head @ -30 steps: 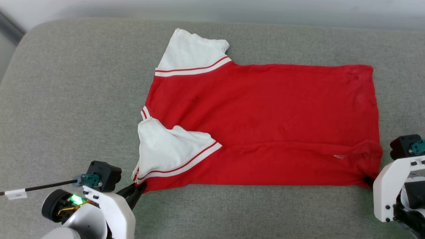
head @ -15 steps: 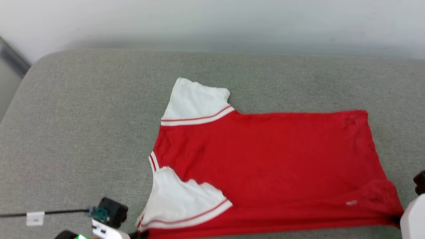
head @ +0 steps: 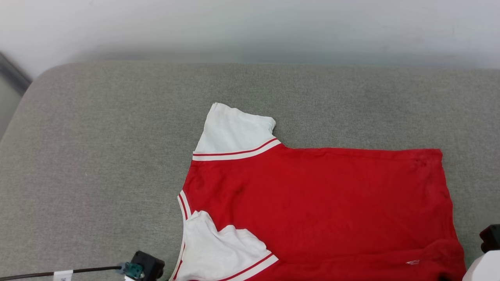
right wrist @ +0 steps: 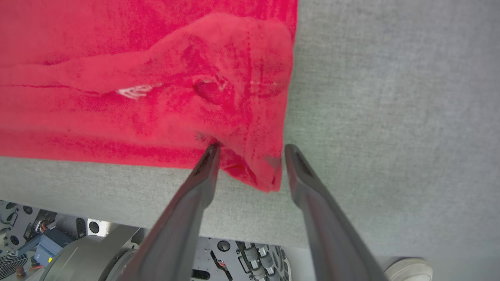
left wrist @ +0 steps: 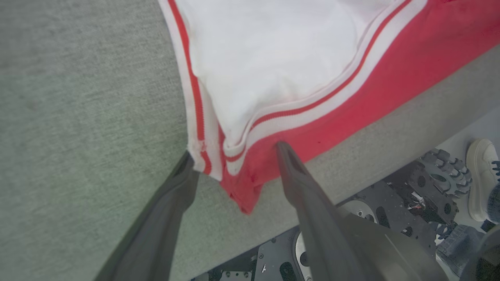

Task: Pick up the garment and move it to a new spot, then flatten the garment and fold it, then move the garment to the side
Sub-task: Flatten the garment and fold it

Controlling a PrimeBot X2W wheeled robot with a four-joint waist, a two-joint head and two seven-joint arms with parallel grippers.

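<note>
On the grey cushion (head: pixel 97 156) the garment (head: pixel 320 203) lies spread near the front edge. I see my left gripper (left wrist: pixel 233 152) and right gripper (right wrist: pixel 252 147) both spread wide, straddling its near corners. Soft, light cloth, I judge; I'd pinch those hemmed corners.

One red jersey T-shirt (head: pixel 320 203) with two white sleeves (head: pixel 234 130). Two pincers, left gripper (left wrist: pixel 233 149) and right gripper (right wrist: pixel 252 147), with two dark fingers (left wrist: pixel 308 195) each. One white shoe (left wrist: pixel 478 175) right of the left gripper's fingers; perhaps a second shoe (right wrist: pixel 408 269) right of the right gripper's.
</note>
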